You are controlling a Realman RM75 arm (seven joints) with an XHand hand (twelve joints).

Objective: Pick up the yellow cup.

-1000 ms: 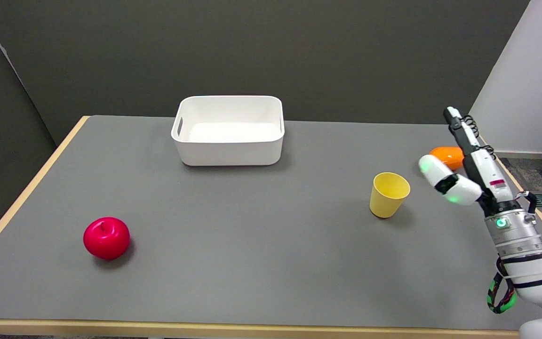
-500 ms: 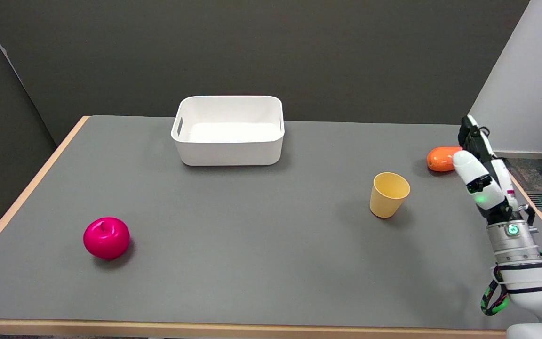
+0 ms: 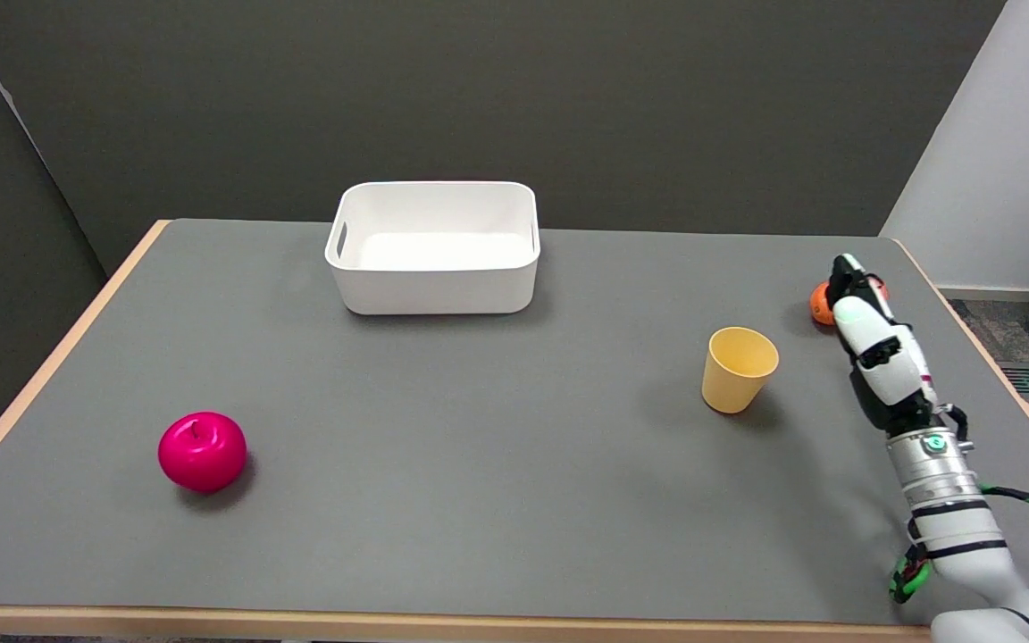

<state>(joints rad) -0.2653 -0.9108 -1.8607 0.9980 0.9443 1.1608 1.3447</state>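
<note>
Saw the right hand [image 3: 876,357] turned edge-on and sitting lower than a second before, with the thumb no longer reaching out toward the yellow cup [image 3: 738,371]. Found the cup itself unmoved: upright, mouth up, on the grey table [image 3: 479,500], toward 3 o'clock of the tabletop and at 9 o'clock from the hand, near but plainly apart. Judged this a re-aiming rather than a grasp, with no contact made and the lift not begun. Noted the fingers stretched out toward 12 o'clock, not curled, their tips overlapping the orange object [image 3: 821,304] in the picture; could not tell whether touching it. Saw nothing held. Could not tell, from that edge-on angle, how far apart the fingers stood. Left aside the white bin [image 3: 432,277] and the red apple [image 3: 202,451], both well away.
</note>
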